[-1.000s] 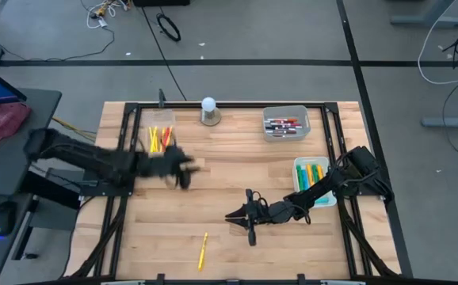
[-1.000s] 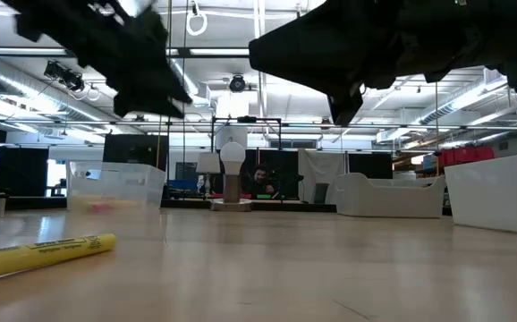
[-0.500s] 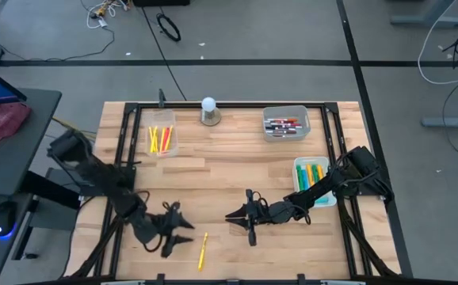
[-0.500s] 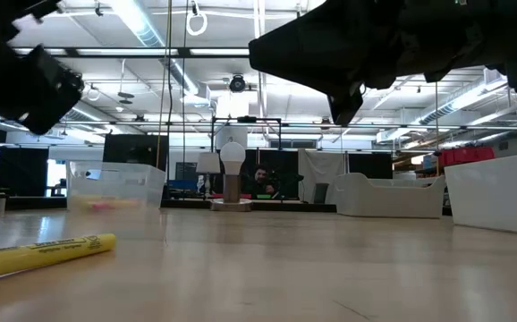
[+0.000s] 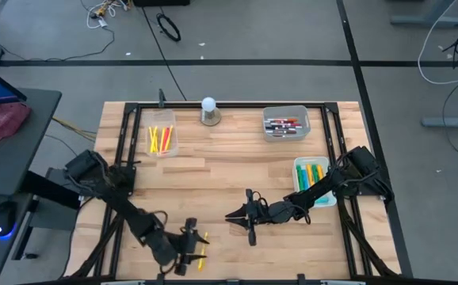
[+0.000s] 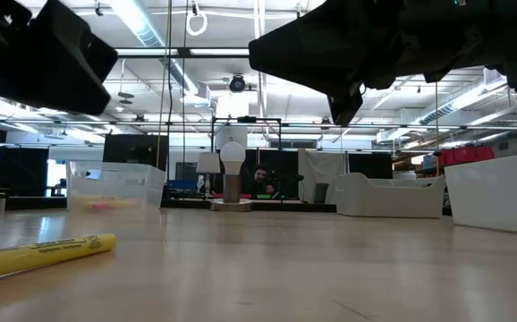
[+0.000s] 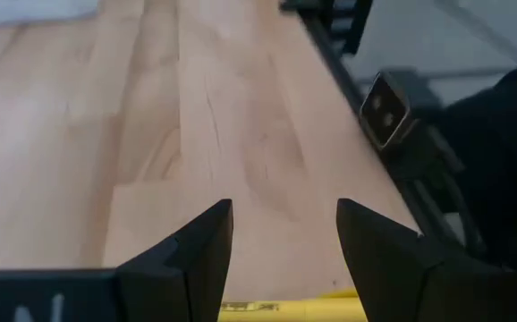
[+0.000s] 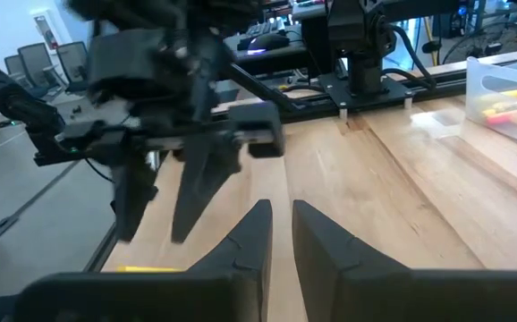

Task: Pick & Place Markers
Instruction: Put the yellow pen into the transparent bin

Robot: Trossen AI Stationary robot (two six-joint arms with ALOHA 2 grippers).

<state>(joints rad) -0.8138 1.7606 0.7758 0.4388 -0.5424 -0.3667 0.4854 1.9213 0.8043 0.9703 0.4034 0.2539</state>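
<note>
Yellow marker [image 5: 202,252] is the one loose pen on the wooden table [image 5: 229,174], lying near the front edge, so that's presumably the next pick. The left gripper [image 5: 188,249] is still moving in over it with its fingers spread; in the left wrist view the yellow barrel [image 7: 294,309] shows just between the two dark fingers [image 7: 196,255], not pinched yet, which looks like a lineup for a straight-down grab. The rest of the markers are already sorted by bin: yellows and reds in the clear bin [image 5: 162,139] on the left, red and dark ones in the grey tray [image 5: 285,124] at the back, green and yellow in the white tray [image 5: 311,176] on the right. Right gripper [image 5: 249,219] hangs mid-table, fingers nearly pinched together with nothing in them, likely just waiting out of the way. The white knob [image 5: 208,105] at the back edge isn't part of this.
</note>
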